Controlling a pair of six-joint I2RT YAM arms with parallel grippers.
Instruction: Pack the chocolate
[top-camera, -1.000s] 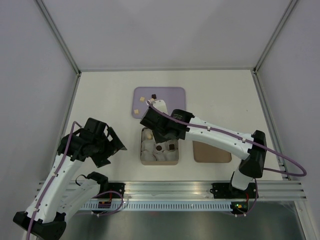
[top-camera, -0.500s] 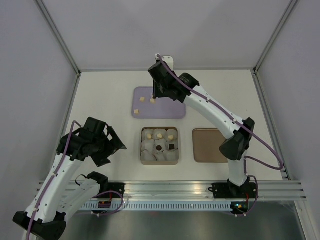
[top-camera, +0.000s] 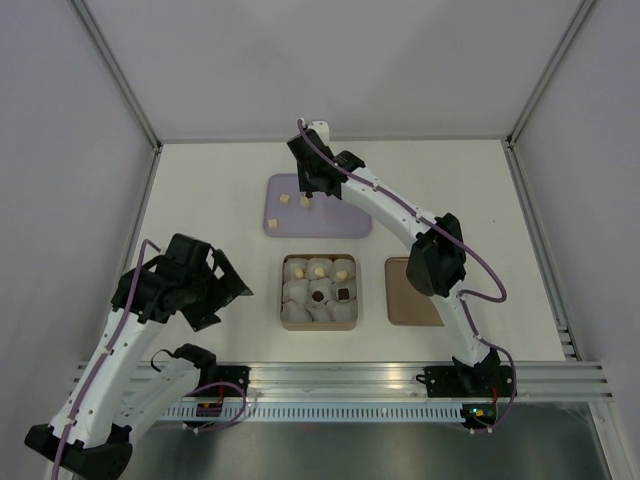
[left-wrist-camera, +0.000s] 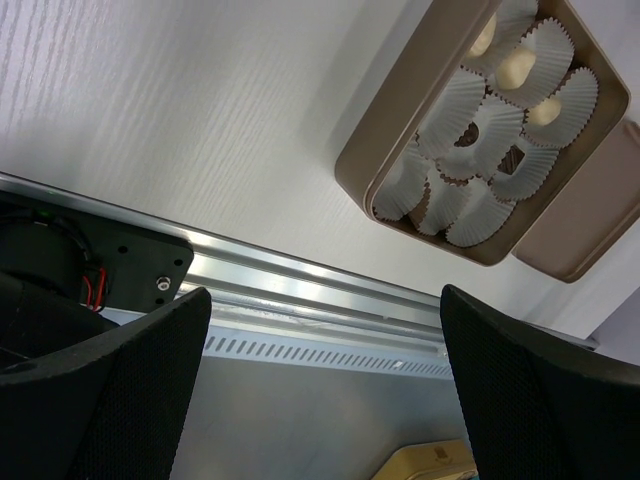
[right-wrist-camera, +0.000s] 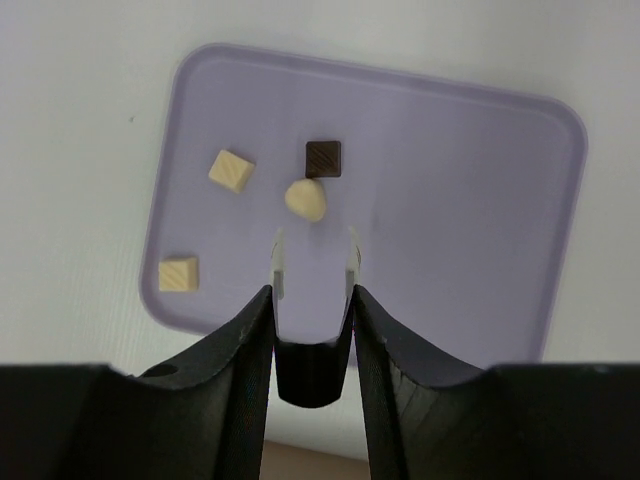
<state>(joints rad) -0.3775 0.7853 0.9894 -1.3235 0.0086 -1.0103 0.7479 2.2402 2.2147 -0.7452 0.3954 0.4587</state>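
My right gripper (right-wrist-camera: 314, 262) hangs over the tray (right-wrist-camera: 450, 200) with its jaws parted only a little and nothing between them. The gap looks barely wider than one piece. Just above the tips in the wrist view lies the pale round piece (right-wrist-camera: 306, 199), and the dark square (right-wrist-camera: 322, 158) sits right behind it. I cannot tell whether those two touch. I judge the round one to be my pick. I would widen the jaws a touch, slide forward until it sits centred between the fingers, then come straight down and close low on it, since a domed shape may squirt out of a high pinch. I should stop short of the dark square so as not to shove it. The tan cubes (right-wrist-camera: 231, 171) lie well clear, at left and lower left of that view. That makes four loose chocolate pieces on the tray: two tan cubes, one round, one dark. Below the tray in the top view is the box (top-camera: 282, 295) with nine cups (left-wrist-camera: 478, 215). Five are filled, three with pale pieces in the top row and two with dark in the middle row, and four look empty, which matches what is left. One lid (left-wrist-camera: 585, 225) lies to the box's right. My left gripper (left-wrist-camera: 322, 295) is parked at lower left of the top view, jaws spread wide and empty.
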